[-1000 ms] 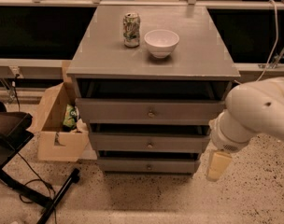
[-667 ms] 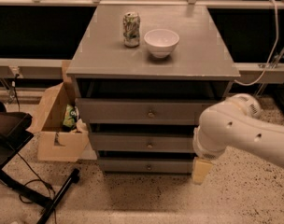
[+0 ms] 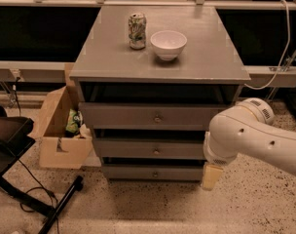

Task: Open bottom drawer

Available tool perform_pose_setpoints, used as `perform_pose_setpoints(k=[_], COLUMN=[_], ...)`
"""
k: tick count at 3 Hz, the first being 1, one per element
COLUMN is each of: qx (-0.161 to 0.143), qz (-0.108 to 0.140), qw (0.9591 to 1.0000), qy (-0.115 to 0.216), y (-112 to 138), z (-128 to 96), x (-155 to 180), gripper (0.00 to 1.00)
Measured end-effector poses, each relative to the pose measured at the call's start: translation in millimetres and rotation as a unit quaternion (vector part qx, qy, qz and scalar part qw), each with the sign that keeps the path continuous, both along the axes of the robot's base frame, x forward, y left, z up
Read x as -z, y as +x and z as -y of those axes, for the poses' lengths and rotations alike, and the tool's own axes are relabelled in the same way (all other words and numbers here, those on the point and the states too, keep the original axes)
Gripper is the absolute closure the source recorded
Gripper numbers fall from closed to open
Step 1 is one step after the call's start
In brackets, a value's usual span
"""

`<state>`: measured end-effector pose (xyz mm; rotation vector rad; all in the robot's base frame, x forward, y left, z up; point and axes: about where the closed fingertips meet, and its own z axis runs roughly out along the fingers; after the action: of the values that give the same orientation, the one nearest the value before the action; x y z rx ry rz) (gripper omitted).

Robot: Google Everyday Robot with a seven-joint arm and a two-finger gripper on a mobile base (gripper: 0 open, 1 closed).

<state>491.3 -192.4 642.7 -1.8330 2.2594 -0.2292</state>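
Note:
The bottom drawer (image 3: 153, 172) is the lowest of three grey drawers in a grey cabinet (image 3: 114, 62). It has a flat front with a small round knob (image 3: 155, 174), and its front sits about level with the drawers above. My gripper (image 3: 211, 176) hangs as a beige piece below the white arm (image 3: 250, 135), just off the drawer's right end, near the floor. It is right of the knob and holds nothing that I can see.
A green can (image 3: 137, 30) and a white bowl (image 3: 168, 44) stand on the cabinet top. An open cardboard box (image 3: 60, 130) sits on the floor to the left. A black stand and cable (image 3: 46, 204) lie at the lower left.
The arm has swung left, bringing the gripper from beside the cabinet to the bottom drawer's right end. The drawers have not moved.

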Motion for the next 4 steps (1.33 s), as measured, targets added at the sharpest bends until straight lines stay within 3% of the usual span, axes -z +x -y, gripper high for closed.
perform_pose_setpoints(k=[1,2,4], qx=[0.008,0.000,-0.072], qz=[-0.023,-0.045,-0.074], qw=[0.9994,0.9983,0.9946], qy=[0.027,0.036,0.013], y=[11.1,32.9,73.1], z=[-16.2,-43.8,-108.4], x=[53.5,128.3,260.3], gripper=[0.00,0.00,0.00])
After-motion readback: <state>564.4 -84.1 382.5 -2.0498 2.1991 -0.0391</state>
